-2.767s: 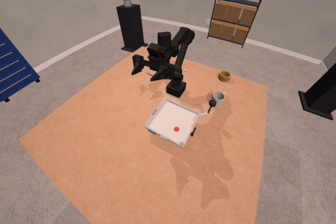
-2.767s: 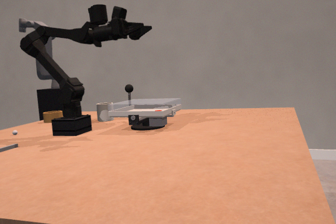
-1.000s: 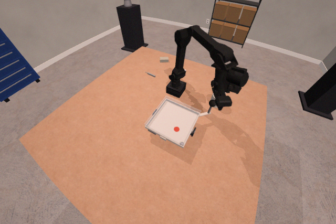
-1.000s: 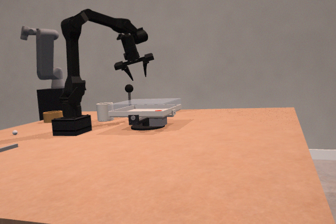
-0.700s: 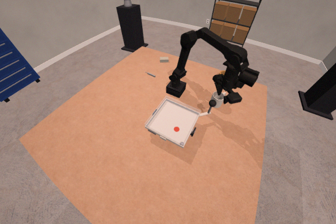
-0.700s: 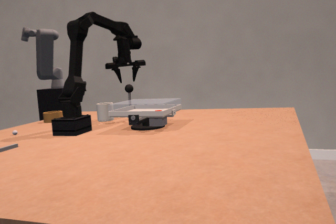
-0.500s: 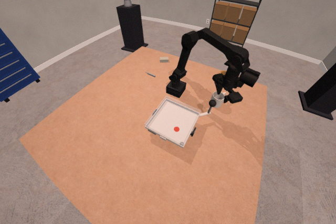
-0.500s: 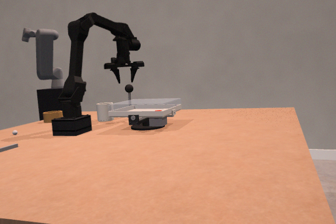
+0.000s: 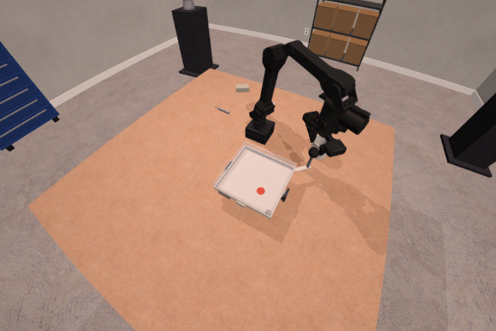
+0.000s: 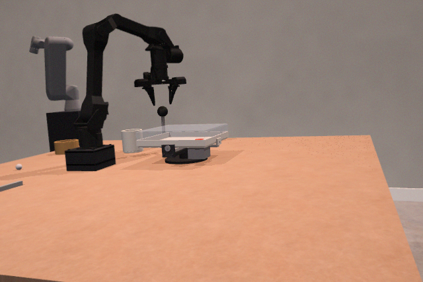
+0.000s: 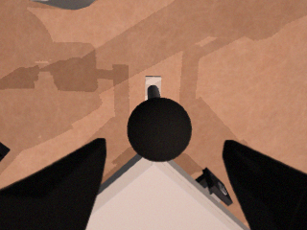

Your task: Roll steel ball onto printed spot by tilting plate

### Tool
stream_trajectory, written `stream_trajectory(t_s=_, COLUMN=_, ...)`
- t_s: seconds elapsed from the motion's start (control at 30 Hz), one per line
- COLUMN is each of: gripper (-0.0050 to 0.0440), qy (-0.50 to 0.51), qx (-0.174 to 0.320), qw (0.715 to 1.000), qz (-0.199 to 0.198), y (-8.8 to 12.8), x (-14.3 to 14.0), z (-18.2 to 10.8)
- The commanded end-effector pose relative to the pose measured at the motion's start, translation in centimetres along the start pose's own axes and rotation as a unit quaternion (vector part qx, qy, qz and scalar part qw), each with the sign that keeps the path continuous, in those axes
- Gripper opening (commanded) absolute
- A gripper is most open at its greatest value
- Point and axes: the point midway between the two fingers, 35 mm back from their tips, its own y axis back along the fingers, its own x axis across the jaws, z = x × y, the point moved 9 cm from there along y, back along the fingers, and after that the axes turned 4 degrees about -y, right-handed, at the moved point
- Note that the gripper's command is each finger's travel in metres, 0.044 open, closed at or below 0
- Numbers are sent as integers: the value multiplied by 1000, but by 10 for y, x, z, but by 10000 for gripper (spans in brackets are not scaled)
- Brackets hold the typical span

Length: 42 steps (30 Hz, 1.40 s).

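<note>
The gripper (image 10: 160, 98) is hanging spread and empty directly above the black knob (image 10: 162, 111) of the plate (image 9: 244, 194), not touching it. The plate is sitting level on its stand, right of the arm's base (image 10: 106, 163).

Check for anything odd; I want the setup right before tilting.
A small grey ball shows on the plate in the corner near the red spot in the top view, while a small pale ball lies loose on the table, far left in the exterior view. The plate looks level.
</note>
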Motion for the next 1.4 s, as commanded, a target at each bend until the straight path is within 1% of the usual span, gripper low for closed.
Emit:
stream_trajectory(t_s=0.0, gripper=300, qy=1, qx=1, qw=1000, qz=2, y=-5, x=1, z=-1)
stream_trajectory(t_s=1.37, gripper=300, qy=1, qx=1, qw=1000, qz=2, y=-37, x=0, z=-1)
